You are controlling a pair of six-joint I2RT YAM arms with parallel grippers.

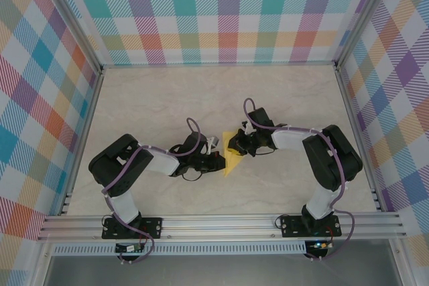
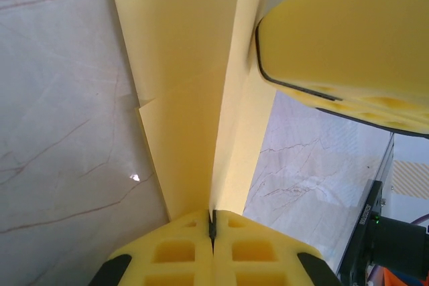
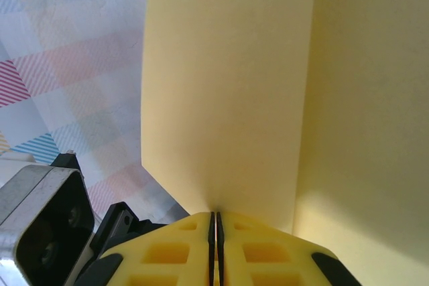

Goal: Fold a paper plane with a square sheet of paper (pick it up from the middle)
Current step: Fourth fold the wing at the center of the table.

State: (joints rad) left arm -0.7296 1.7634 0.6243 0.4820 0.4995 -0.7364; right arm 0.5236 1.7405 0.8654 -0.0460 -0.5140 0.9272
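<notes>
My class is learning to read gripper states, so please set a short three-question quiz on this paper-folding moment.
1. True or false: the left gripper is shut on the folded sheet of thin yellow paper.
2. The right gripper is: A wide open; B shut on the paper; C shut on nothing.
3. Fill in: a straight ____ runs lengthwise along the paper.
Key: 1 true; 2 B; 3 crease.

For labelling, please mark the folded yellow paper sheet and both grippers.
Folded yellow paper sheet [image 1: 232, 161], top view, lower half.
Left gripper [image 2: 212, 222], left wrist view, between fingertips.
Right gripper [image 3: 215, 221], right wrist view, between fingertips.
</notes>
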